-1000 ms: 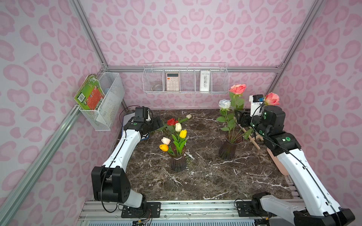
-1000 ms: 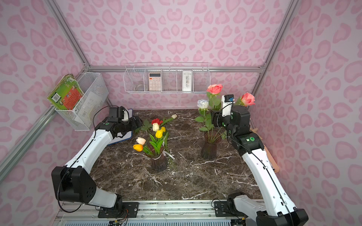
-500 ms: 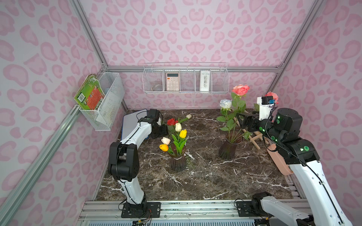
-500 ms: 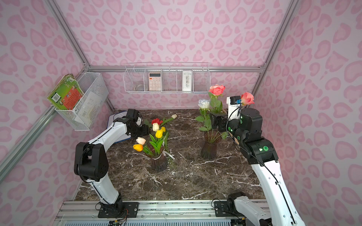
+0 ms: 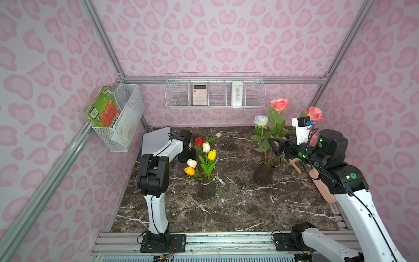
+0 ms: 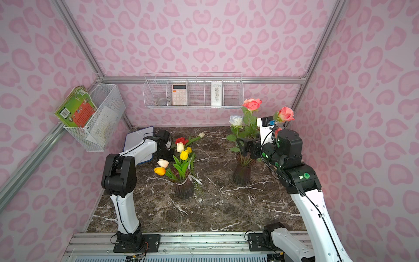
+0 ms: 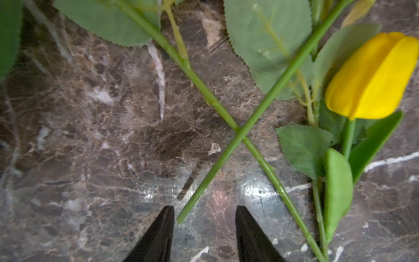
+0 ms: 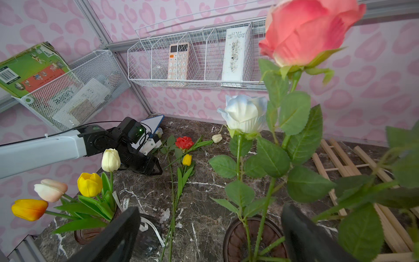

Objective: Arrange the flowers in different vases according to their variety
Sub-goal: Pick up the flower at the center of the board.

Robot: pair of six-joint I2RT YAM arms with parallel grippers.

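Left tool [image 7: 204, 208], partly spread, brackets a green stem [image 7: 210, 179] end on the table [image 7: 90, 158]; right tool [image 8: 210, 208] gapes wide near the rose vase [image 8: 233, 238].

L gripper [image 7: 204, 208] low, ajar; R gripper [image 8: 210, 209] wide

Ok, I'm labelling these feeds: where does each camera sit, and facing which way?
Both top views: high at the front, angled down toward the back wall; marble table, left arm, right arm.
Left wrist: on the left arm, facing down at crossed stems and a yellow tulip; left hand's fingertips show.
Right wrist: by the rose vase, facing across toward the left arm; right hand's fingers show.
Shared: top and right wrist views both show the red rose.
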